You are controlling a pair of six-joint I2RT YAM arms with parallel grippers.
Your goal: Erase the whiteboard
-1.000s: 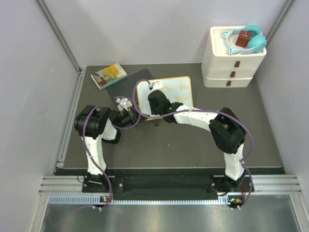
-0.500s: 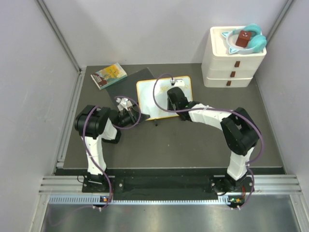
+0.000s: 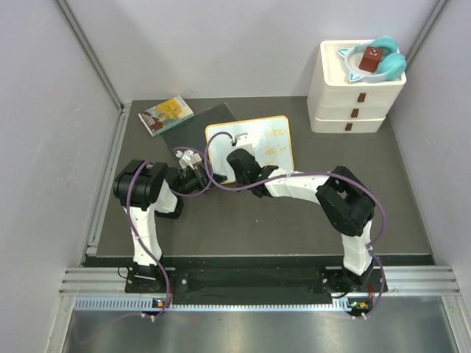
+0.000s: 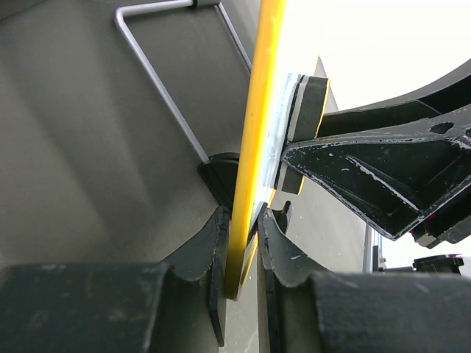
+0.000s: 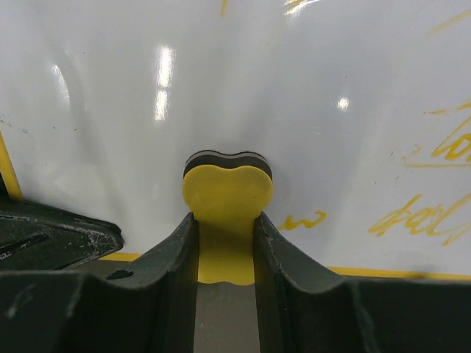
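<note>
Whiteboard [image 3: 268, 147] held by left pincer [image 4: 244, 215] at its frame; right pincer [image 5: 224, 220], clamping yellow eraser [image 5: 227, 193], should sweep flat across the scribbles [image 5: 412, 217].

Small yellow-framed whiteboard [image 3: 268, 145], seemingly tilted up on its stand, left part clean, yellow scribbles at right.

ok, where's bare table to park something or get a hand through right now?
Widest bare table: between the whiteboard and the right wall, in front of the drawer unit. Also the front strip between the arm bases. Small patch left of the mat. Crowded: the whiteboard's near-left corner, where the left gripper clamps its frame and the right gripper holds the eraser.
</note>
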